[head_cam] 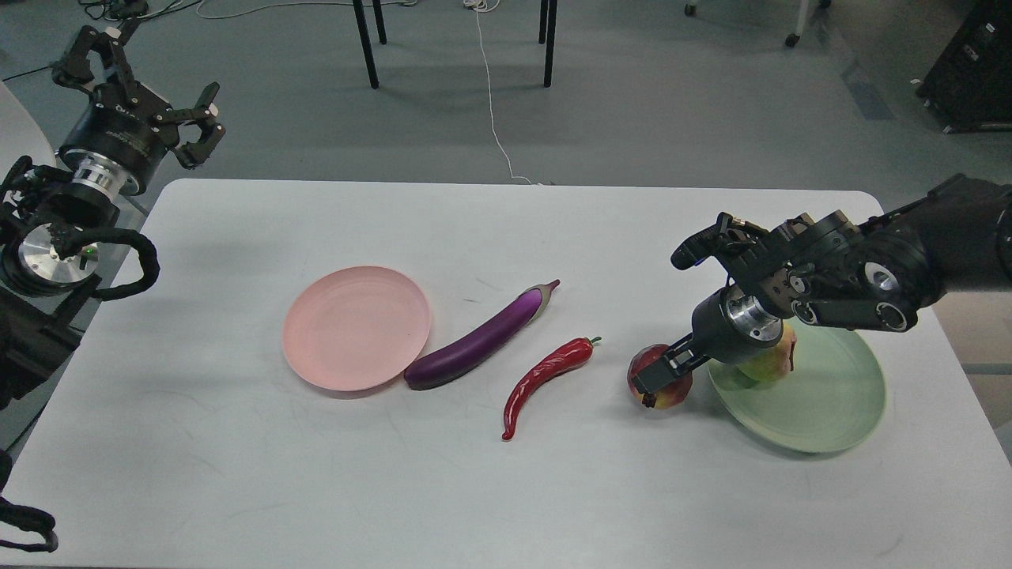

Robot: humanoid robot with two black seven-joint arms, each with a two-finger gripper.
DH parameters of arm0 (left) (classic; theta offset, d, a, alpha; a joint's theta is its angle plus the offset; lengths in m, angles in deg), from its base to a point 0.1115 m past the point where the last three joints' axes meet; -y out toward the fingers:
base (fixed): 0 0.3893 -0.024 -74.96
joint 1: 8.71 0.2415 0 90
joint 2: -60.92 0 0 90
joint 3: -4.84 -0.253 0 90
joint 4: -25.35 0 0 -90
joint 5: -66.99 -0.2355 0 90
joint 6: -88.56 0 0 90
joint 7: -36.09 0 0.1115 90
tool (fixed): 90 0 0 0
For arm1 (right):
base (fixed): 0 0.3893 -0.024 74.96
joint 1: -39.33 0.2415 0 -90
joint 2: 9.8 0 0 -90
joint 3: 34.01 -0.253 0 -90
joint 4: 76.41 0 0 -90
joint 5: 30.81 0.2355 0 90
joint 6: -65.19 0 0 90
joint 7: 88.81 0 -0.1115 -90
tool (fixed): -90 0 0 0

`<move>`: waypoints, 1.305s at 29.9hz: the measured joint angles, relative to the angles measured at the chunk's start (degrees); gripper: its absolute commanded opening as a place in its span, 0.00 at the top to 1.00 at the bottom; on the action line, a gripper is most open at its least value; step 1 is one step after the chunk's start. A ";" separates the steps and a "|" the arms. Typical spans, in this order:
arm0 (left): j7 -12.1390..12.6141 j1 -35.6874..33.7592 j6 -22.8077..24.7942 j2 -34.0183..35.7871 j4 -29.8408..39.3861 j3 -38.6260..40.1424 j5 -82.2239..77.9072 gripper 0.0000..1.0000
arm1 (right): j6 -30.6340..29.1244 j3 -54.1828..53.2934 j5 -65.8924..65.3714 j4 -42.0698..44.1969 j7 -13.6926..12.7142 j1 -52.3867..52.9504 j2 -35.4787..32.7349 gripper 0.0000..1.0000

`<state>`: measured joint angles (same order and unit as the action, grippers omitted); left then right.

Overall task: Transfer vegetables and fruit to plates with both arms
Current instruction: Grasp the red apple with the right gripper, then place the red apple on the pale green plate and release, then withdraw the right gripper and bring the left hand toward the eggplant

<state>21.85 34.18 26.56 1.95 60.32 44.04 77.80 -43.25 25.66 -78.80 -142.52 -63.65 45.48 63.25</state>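
The dark red fruit [662,385] rests on the table just left of the pale green plate [822,403]. My right gripper [656,378] is down on it, with one black finger across its front; the other finger is hidden. The yellow-green fruit [775,359] sits on the green plate, partly behind my right wrist. The purple eggplant [482,340] lies against the right rim of the empty pink plate [356,328]. The red chili pepper [545,383] lies between the eggplant and the red fruit. My left gripper [150,83] is open and empty, off the table's far left corner.
The white table [506,490] has rounded corners and its far edge runs behind the plates. Black chair legs [364,43] and a white cable [494,118] are on the floor beyond.
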 measured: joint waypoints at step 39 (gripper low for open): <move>0.55 -0.67 0.00 -0.15 0.69 -1.54 -3.49 0.02 | 1.85 -5.16 -14.81 -8.71 -0.42 0.58 -29.15 0.04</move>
<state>22.40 33.51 26.56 1.79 61.02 42.50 74.31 -41.41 20.49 -93.61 -151.22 -64.07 46.06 34.11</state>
